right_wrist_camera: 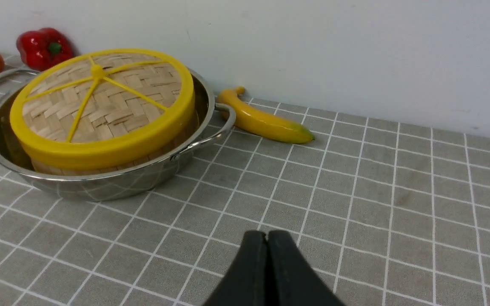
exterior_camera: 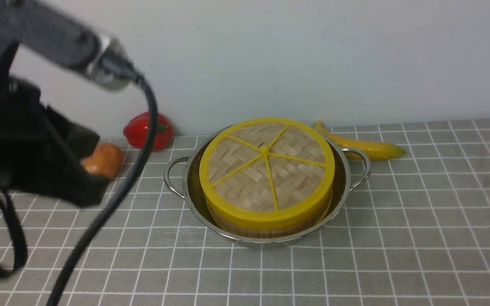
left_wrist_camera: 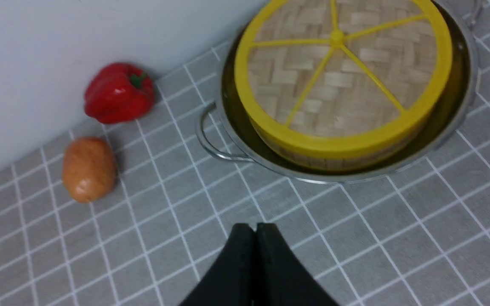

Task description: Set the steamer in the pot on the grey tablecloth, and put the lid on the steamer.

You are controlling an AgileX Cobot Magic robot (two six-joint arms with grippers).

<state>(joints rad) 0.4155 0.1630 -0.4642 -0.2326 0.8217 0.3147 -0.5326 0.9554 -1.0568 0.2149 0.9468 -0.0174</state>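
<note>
The steel pot (exterior_camera: pixel 192 182) stands on the grey tablecloth (exterior_camera: pixel 419 221). The steamer (exterior_camera: pixel 266 231) sits inside it, only its wooden side wall showing. The lid (exterior_camera: pixel 266 168) lies flat on top of the steamer. The same stack shows in the left wrist view (left_wrist_camera: pixel 343 80) and the right wrist view (right_wrist_camera: pixel 100 106). My left gripper (left_wrist_camera: pixel 255 227) is shut and empty, raised above the cloth left of the pot. My right gripper (right_wrist_camera: pixel 267 233) is shut and empty above the cloth right of the pot; it is out of the front view.
A red pepper (exterior_camera: pixel 147 131) and an orange potato-like piece (exterior_camera: pixel 102 160) lie by the wall left of the pot. A banana (exterior_camera: pixel 360 144) lies behind the pot on the right. My left arm and its cable (exterior_camera: pixel 113 199) fill the front view's left side.
</note>
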